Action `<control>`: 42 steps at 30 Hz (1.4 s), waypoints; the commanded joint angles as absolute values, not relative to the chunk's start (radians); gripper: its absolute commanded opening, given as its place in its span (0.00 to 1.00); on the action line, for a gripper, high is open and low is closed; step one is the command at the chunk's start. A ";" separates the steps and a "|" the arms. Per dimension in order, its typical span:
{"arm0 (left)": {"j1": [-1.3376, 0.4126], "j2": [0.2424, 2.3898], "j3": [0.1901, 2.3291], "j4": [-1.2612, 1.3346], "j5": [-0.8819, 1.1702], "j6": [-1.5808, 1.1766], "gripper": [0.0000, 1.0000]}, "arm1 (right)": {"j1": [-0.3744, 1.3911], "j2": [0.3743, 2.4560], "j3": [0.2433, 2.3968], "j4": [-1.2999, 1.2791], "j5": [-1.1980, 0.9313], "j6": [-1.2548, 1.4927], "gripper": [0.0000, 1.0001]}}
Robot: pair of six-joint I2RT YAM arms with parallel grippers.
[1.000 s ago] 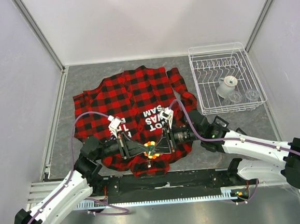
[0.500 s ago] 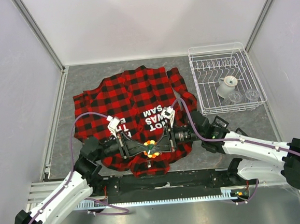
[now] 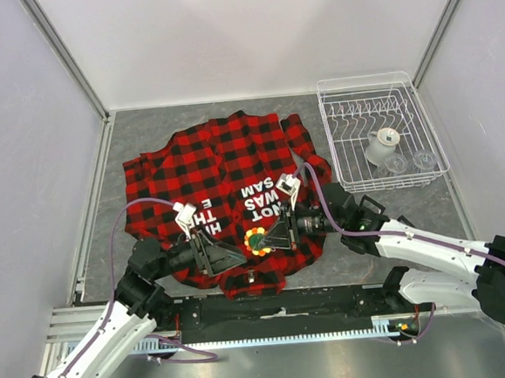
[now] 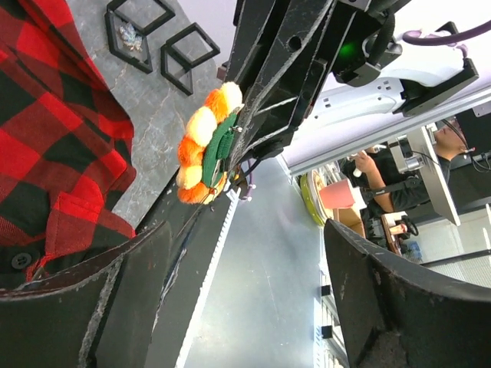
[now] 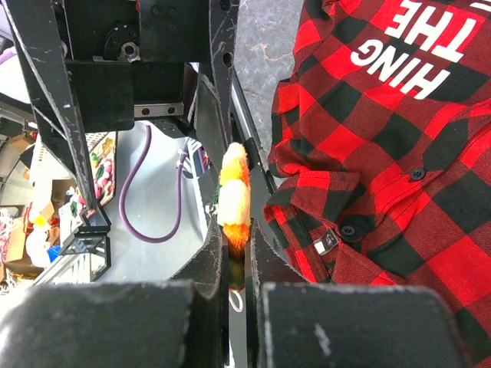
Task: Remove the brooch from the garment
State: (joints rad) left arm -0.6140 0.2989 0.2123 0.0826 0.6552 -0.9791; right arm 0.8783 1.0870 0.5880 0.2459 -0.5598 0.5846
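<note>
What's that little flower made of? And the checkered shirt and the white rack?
The flower pin looks like fuzzy yarn or felt: puffy orange and yellow petals around a green, knitted-looking middle. The shirt looks like soft, matte woven flannel, probably cotton, with white printed letters. The rack looks like thin white-coated wire.

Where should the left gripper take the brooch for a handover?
Probably the pompom rim of the brooch sticking out of the right gripper, coming straight in with the open left gripper. The right's jaws cover only part of the flat faces, so that rim is free.
</note>
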 commanded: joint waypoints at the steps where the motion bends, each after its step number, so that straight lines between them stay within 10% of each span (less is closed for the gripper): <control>1: -0.615 0.343 0.189 0.112 0.704 -1.022 0.87 | 0.871 1.104 0.641 0.288 -0.574 0.561 0.00; 16: -0.617 0.627 0.169 0.560 0.880 -1.089 0.82 | 0.871 1.137 0.652 0.301 -0.569 0.558 0.00; 24: -0.617 0.607 0.178 0.592 0.928 -1.137 0.59 | 0.871 1.161 0.666 0.273 -0.554 0.528 0.00; 42: -0.615 0.808 0.319 0.666 0.937 -1.115 0.67 | 0.871 1.167 0.635 0.276 -0.615 0.511 0.00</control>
